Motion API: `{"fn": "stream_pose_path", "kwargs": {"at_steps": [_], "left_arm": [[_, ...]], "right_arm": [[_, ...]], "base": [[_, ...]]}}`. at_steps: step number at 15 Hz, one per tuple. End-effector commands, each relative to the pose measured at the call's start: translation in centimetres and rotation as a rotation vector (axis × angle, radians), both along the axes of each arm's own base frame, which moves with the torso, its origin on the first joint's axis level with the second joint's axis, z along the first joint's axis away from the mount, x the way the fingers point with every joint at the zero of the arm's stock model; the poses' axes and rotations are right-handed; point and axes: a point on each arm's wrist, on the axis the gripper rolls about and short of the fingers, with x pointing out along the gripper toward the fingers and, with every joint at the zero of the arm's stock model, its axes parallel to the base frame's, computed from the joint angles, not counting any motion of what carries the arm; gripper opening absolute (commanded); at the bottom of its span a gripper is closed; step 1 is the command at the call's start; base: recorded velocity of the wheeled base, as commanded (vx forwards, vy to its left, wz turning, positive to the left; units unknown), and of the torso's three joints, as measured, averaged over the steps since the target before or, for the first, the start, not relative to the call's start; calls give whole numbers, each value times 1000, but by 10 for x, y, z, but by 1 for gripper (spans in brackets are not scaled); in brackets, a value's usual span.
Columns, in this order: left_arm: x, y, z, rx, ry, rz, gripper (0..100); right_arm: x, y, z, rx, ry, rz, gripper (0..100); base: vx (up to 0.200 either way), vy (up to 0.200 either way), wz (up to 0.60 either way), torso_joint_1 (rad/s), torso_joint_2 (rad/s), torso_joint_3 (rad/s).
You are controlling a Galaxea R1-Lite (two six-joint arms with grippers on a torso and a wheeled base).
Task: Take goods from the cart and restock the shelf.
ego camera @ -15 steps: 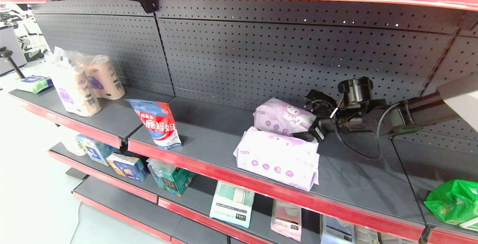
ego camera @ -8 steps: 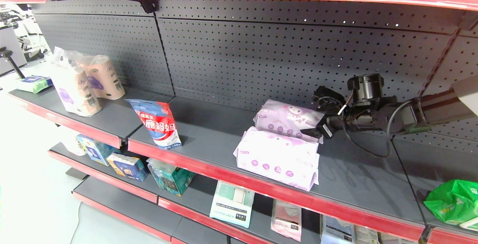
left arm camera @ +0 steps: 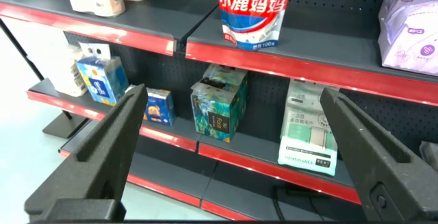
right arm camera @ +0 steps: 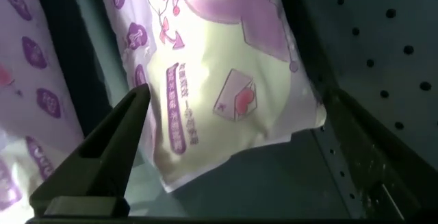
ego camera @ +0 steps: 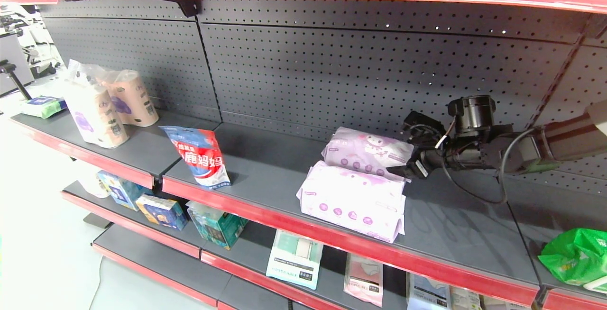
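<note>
Purple tissue pack (ego camera: 367, 151) with the cartoon print lies on its side on the middle shelf (ego camera: 265, 168), directly behind the larger pink-and-white pack (ego camera: 353, 201) and resting against its rear edge. You have the right gripper (ego camera: 403, 170) at the purple pack's right end, behind the pink-and-white pack's right corner. In the right wrist view, that gripper (right arm camera: 236, 94) has its two fingers spread wide. The purple pack (right arm camera: 219, 80) lies flat ahead between them, touching neither, and the pink-and-white pack (right arm camera: 27, 80) lies alongside it. Well to the left of the pink-and-white pack, on the same shelf, a red-and-blue pouch (ego camera: 199, 156) stands upright. Farther left still are wrapped toilet rolls (ego camera: 95, 111). Far to its right, a green bag (ego camera: 574, 255) sits at the shelf edge. Your left gripper (left arm camera: 233, 90) is also spread wide with nothing between its fingers. It faces the lower tiers, below and left of the pink-and-white pack, where a teal box (left arm camera: 219, 101) stands.
</note>
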Motion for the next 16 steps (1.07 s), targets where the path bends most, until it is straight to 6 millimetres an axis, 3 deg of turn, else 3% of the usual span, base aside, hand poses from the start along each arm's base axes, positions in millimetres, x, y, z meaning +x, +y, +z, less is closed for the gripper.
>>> {"fn": "stream_pose_path", "kwargs": {"at_steps": [1, 6, 12, 15, 16], "left_arm": [[0, 0, 0, 0, -1, 0, 100], [0, 0, 0, 0, -1, 1, 100], [0, 0, 0, 0, -1, 1, 100], [0, 0, 0, 0, -1, 0, 100], [0, 0, 0, 0, -1, 1, 100]], "right_arm": [[-10, -3, 1, 0, 13, -4, 100], [-20, -8, 11, 90, 38, -79, 100], [-38, -31, 25, 108, 25, -148, 100], [-53, -40, 35, 141, 21, -208, 100], [-75, -52, 38, 151, 29, -266, 100]], "base": [[0, 0, 0, 0, 0, 0], [0, 0, 0, 0, 0, 0], [0, 0, 0, 0, 0, 0], [0, 0, 0, 0, 0, 0], [0, 0, 0, 0, 0, 0]]}}
